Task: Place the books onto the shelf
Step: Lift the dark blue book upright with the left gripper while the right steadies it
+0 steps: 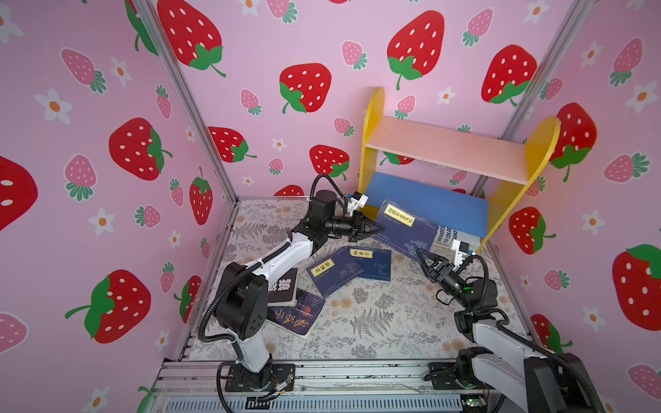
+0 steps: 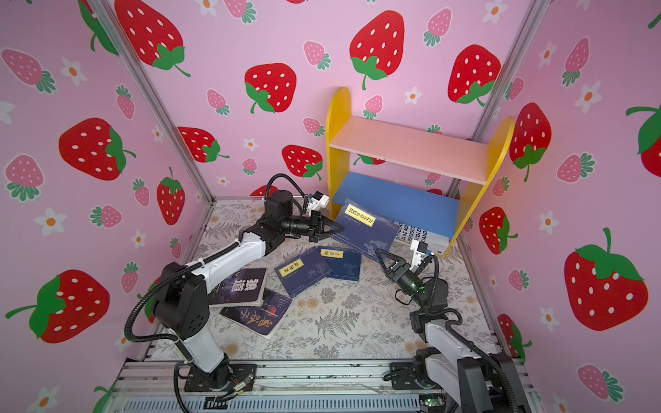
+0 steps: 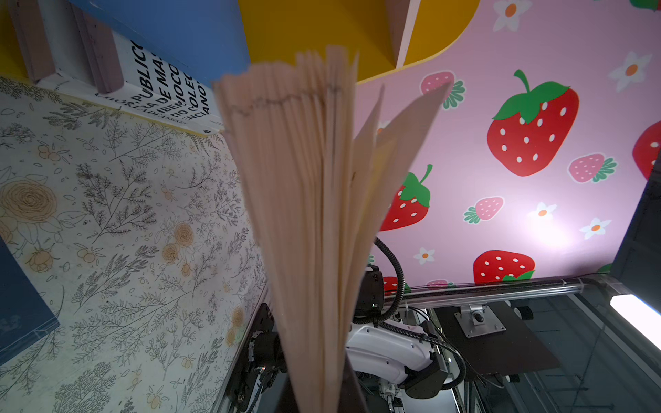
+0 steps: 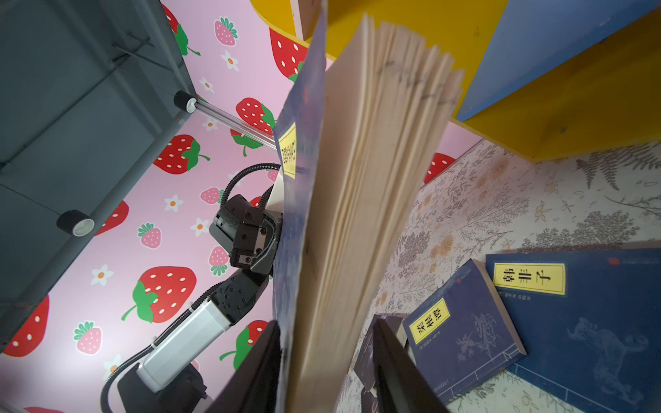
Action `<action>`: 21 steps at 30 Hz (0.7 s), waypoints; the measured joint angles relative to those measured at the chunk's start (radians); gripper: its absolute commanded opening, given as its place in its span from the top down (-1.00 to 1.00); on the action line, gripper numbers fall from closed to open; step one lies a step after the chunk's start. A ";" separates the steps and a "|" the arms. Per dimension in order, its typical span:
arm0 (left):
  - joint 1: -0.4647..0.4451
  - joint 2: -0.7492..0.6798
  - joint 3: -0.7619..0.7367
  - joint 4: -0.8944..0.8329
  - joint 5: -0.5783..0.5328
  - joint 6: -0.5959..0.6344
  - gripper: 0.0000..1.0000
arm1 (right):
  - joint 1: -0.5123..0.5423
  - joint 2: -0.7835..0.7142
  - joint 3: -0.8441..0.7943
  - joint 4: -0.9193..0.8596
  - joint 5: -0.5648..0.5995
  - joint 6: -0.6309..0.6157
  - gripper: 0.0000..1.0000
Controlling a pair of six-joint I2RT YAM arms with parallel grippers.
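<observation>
Floral worktop is bounded by strawberry walls. Two dark books are overlapped near left, with two navy books beyond them. A third navy book is pinched by the left jaws, with the right jaws spread around its pages, before the far shelf. White books are lodged beneath its blue board.

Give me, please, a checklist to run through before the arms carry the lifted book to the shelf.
1. Left gripper clamped on lifted book: ok.
2. Right gripper closed on it: not ok; fingers straddle the pages, gap on one side.
3. Pages held together: not ok; fanned out.
4. Blue board, visible part, bare: ok.
5. Pink board bare: ok.
6. Book lined up with the shelf opening: cannot tell.
</observation>
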 measured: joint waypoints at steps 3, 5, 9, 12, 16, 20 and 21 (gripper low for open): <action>-0.001 0.000 0.000 0.002 0.000 0.000 1.00 | 0.000 -0.003 0.000 0.002 0.008 0.012 0.31; -0.002 0.000 0.000 0.003 -0.001 0.000 1.00 | 0.000 -0.008 0.000 -0.002 0.013 0.018 0.34; -0.005 0.002 0.000 0.005 -0.003 -0.006 0.83 | 0.000 -0.025 0.000 -0.016 0.026 0.029 0.44; -0.006 0.007 0.001 0.017 -0.005 -0.015 0.56 | -0.003 -0.032 0.000 -0.030 0.032 0.034 0.46; -0.007 0.034 0.021 0.048 -0.014 -0.037 0.28 | -0.014 -0.040 -0.002 -0.060 0.034 0.038 0.51; -0.014 0.081 0.057 0.075 -0.035 -0.063 0.52 | -0.039 -0.061 -0.002 -0.107 0.036 0.035 0.56; -0.018 0.093 0.067 0.077 -0.040 -0.064 0.62 | -0.046 -0.068 -0.002 -0.119 0.036 0.033 0.57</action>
